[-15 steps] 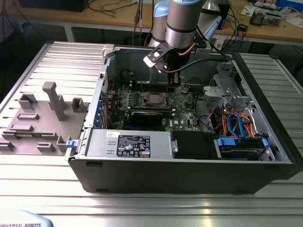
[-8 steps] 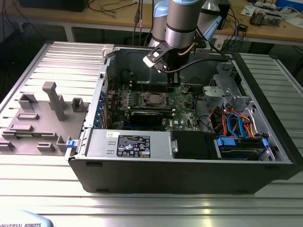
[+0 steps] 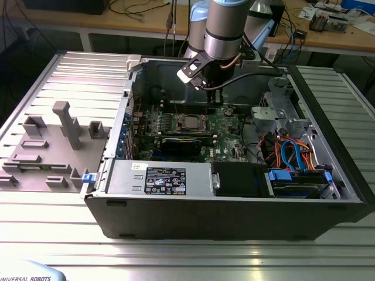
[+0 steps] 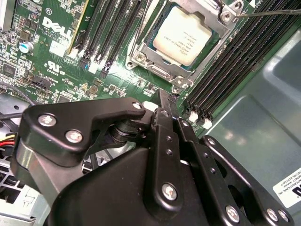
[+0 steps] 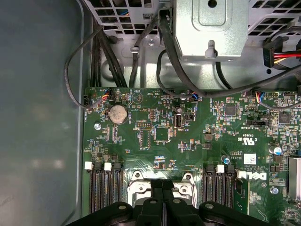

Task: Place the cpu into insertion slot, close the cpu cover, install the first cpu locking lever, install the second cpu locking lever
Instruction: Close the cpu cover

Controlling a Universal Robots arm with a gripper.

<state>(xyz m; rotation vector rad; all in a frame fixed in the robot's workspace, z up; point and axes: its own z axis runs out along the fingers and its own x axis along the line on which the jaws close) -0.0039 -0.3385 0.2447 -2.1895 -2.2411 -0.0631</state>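
Observation:
The cpu point(image 4: 183, 35), a square chip with a dull silver top, lies in the insertion slot point(image 3: 190, 122) on the green board. The cpu cover point(image 4: 141, 47), a thin silver frame, lies flat around the chip. A thin metal lever rod point(image 4: 268, 12) sticks out past one corner of the socket. My gripper point(image 4: 165, 101) is shut with its black fingers pressed together and nothing between them. It hangs just above the board beside the socket, by the long black memory slots point(image 4: 221, 70). In the first wrist view the fingertips point(image 5: 162, 186) hide part of the socket frame point(image 5: 136, 188).
The open computer case point(image 3: 234, 211) stands on a ribbed metal table. A drive cage with orange and blue cables point(image 3: 287, 152) fills the exterior view's right. A black card point(image 3: 184, 143) lies in front of the socket. Grey fixtures point(image 3: 64, 126) stand left of the case.

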